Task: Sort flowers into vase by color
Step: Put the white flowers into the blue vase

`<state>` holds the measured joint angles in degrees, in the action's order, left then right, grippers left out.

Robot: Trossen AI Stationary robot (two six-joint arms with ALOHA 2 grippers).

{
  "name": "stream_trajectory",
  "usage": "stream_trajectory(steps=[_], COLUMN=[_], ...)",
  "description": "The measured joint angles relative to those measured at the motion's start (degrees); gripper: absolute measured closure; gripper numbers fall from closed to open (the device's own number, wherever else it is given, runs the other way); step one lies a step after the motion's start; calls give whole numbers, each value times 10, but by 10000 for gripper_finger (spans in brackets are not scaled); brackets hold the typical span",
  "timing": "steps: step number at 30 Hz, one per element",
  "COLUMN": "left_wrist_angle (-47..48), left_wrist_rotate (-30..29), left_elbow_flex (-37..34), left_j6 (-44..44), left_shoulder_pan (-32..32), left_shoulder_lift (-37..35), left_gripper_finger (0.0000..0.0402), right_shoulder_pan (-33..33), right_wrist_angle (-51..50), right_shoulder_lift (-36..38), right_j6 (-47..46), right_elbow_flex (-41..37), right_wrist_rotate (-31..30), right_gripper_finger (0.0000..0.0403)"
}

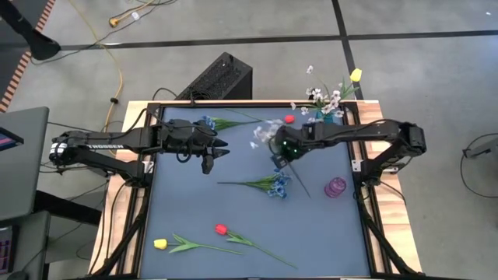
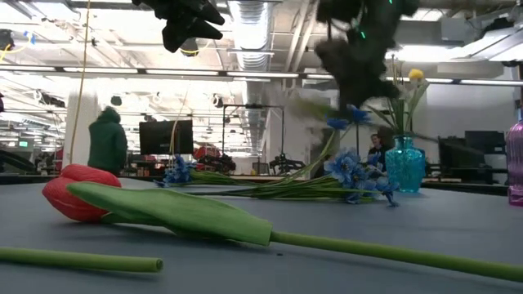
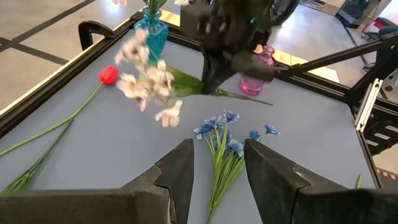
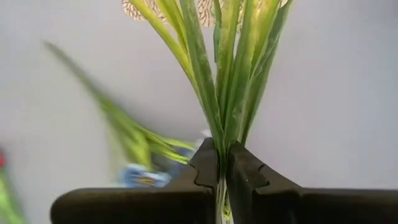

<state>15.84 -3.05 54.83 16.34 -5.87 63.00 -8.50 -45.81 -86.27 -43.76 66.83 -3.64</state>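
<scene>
The right end effector (image 1: pixel 278 149) pinches a white spray (image 1: pixel 263 132) aloft near the teal vase (image 1: pixel 327 116), which holds 2 stems. About 5 flowers (image 1: pixel 264 184) remain on the table (image 1: pixel 327 233). The left end effector (image 1: pixel 220 149) hovers spread.

The floor (image 1: pixel 405 70) is grey concrete crossed by dark seams, with a yellow cable (image 1: pixel 117 74) trailing over it. Ceiling strip lights (image 2: pixel 122 73) illuminate an open workshop containing monitors (image 2: pixel 166 136) and a standing person (image 2: pixel 108 140).
</scene>
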Motion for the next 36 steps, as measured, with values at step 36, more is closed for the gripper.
stream_trajectory(steps=[36], left_wrist_angle=[2], left_wrist_rotate=[72], left_elbow_flex=[0], left_j6=[-56], left_shoulder_pan=[0], left_shoulder_lift=[0], left_gripper_finger=[271], right_shoulder_pan=[-113], right_wrist_angle=[109], right_shoulder_lift=[257], right_j6=[340], right_elbow_flex=[294], right_wrist_rotate=[-292], right_gripper_finger=[363])
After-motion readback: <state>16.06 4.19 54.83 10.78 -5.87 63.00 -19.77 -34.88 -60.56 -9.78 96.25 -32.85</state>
